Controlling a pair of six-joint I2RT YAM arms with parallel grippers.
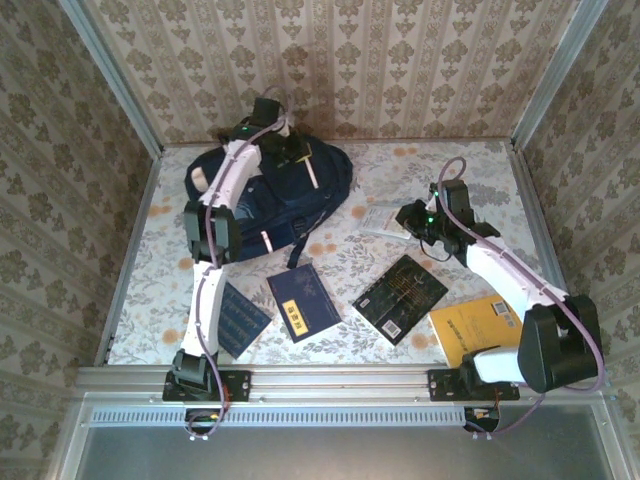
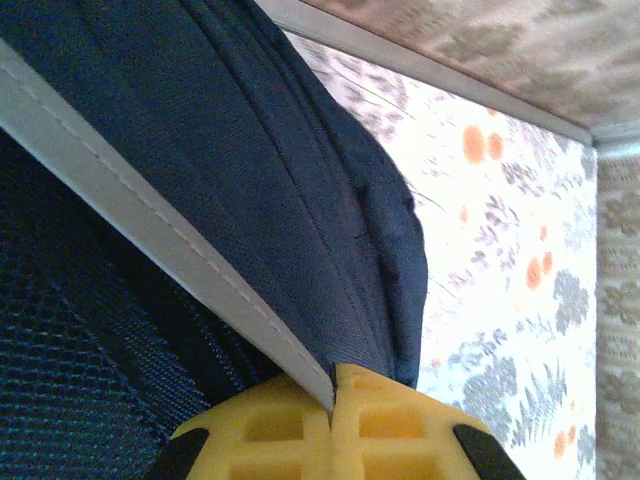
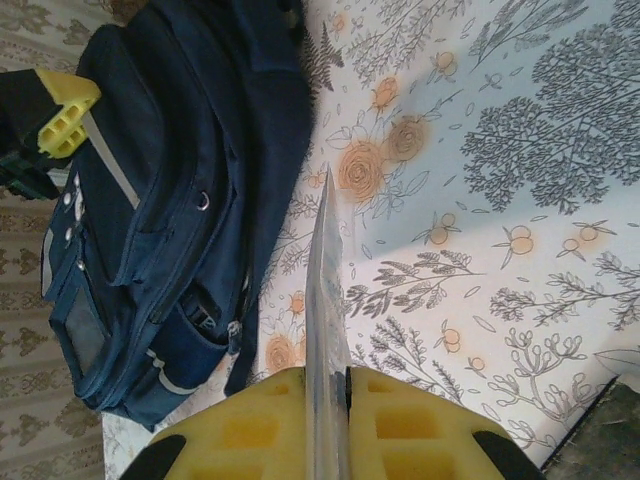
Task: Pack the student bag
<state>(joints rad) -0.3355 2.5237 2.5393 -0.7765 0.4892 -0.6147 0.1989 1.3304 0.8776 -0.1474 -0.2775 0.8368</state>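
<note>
The student bag (image 1: 270, 200) is a navy backpack with pale trim, lying at the back left of the table. My left gripper (image 1: 297, 150) is at its far top edge. In the left wrist view its yellow fingers (image 2: 390, 425) are shut on the bag's fabric (image 2: 250, 170), right where a pale trim stripe (image 2: 150, 230) ends. My right gripper (image 1: 408, 218) is shut on a thin pale book (image 1: 380, 218) held well above the table, right of the bag. That book (image 3: 325, 270) shows edge-on between the right fingers (image 3: 400, 420), with the bag (image 3: 170, 200) to its left.
Other books lie along the near half of the table: a dark blue one (image 1: 240, 318) beside the left arm, a blue one with a yellow label (image 1: 304, 302), a black one (image 1: 400, 297) and a yellow one (image 1: 475, 325). Wallpapered walls close in three sides.
</note>
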